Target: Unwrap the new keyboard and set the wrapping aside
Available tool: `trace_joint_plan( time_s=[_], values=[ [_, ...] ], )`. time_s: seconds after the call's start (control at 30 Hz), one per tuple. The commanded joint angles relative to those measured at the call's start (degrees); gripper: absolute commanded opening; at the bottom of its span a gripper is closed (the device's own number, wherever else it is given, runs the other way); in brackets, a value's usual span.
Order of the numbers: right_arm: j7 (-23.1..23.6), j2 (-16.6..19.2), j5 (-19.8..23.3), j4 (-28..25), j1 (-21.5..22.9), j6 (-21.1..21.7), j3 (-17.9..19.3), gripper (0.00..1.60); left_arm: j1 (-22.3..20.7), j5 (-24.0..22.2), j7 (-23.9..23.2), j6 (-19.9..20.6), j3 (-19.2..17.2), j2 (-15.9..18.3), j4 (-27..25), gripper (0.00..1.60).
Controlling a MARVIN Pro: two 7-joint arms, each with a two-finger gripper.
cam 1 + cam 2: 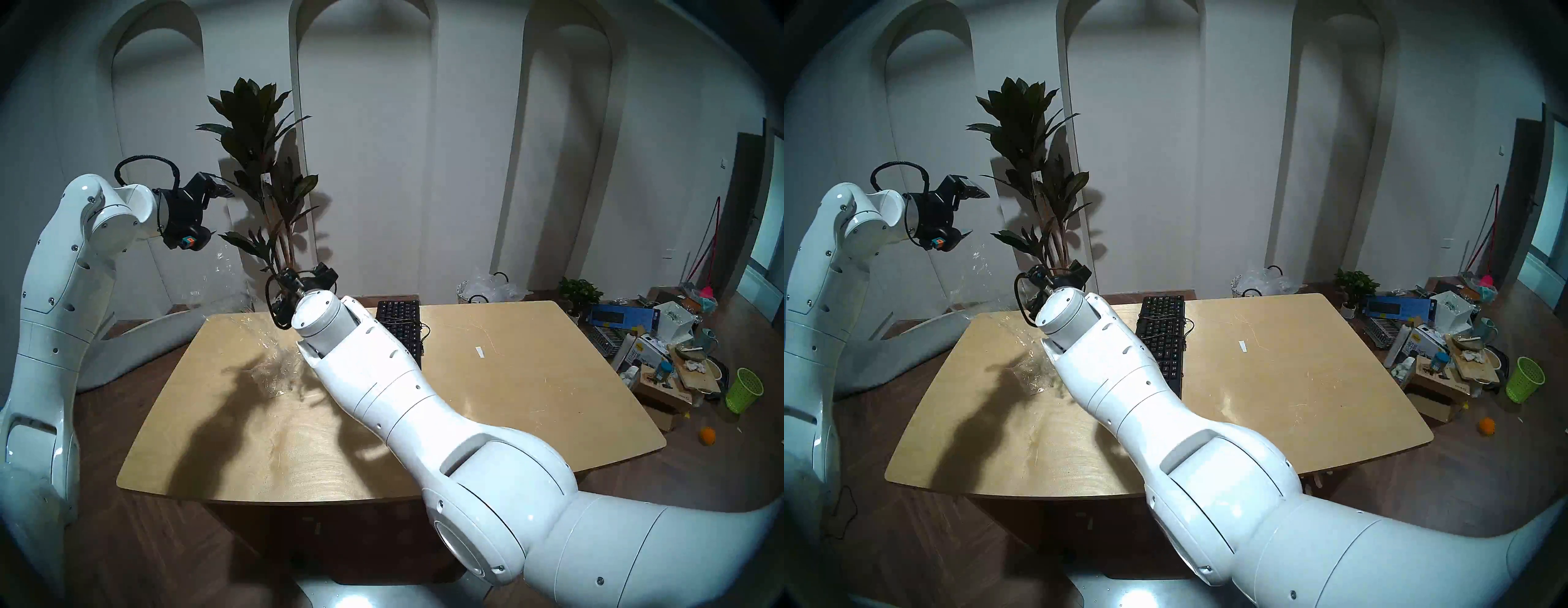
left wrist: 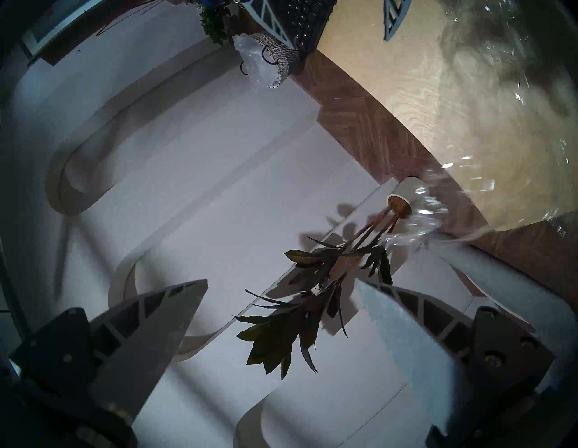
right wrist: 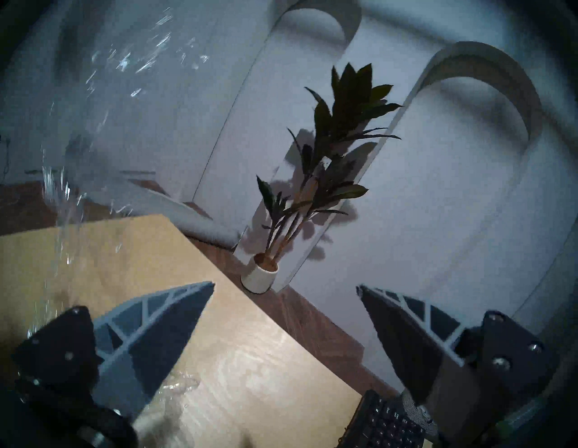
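The black keyboard [image 1: 399, 327] lies bare on the far middle of the wooden table [image 1: 530, 382], its thin cable coiled on top. It also shows in the right head view [image 1: 1161, 335], the left wrist view [image 2: 300, 18] and the right wrist view [image 3: 381, 422]. The clear wrapping [image 1: 271, 369] lies crumpled on the table's left part, and a strip of it rises toward my left gripper [image 1: 220, 212]. That gripper is raised high over the table's far left corner with its fingers apart [image 2: 280, 281]. I cannot tell if the film [image 2: 416, 216] touches a finger. My right gripper [image 3: 286, 284] is open and empty above the table's far left, left of the keyboard.
A tall potted plant [image 1: 263, 170] stands behind the table's far edge. A woven basket holding a whitish bag [image 1: 488, 288] sits on the floor behind the table. A blue keyboard box [image 1: 621, 316], cartons and a green bin [image 1: 744, 388] clutter the floor at right. A small white strip [image 1: 480, 351] lies on the table.
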Motion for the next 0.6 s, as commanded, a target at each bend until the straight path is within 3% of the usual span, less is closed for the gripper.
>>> trace_joint_plan(
  time_s=[0.0,0.17,0.27,0.37,0.57],
  values=[
    [-1.9,-1.3,5.1,-5.9,2.0,-2.5,-0.7,1.60,-4.2,0.8,0.2,0.9,0.3,-1.3,0.5,1.60],
    [-6.9,-1.3,8.6,-5.3,0.0,-3.3,-1.6,1.60,-6.4,2.2,0.0,1.8,1.0,-2.1,2.2,1.60],
    [-9.9,-1.3,8.7,-3.2,1.0,-5.2,0.8,1.60,-6.7,2.3,0.2,3.2,-0.3,-1.9,3.2,1.60],
    [-11.8,-1.1,9.3,-2.6,3.1,-4.5,3.8,1.60,-5.5,-1.6,0.4,6.8,-4.6,-3.3,5.3,1.60],
    [-14.7,4.6,9.8,-4.3,5.2,-4.8,9.0,1.60,-4.0,-4.9,2.4,11.5,-10.2,-3.7,10.0,1.60]
  ],
)
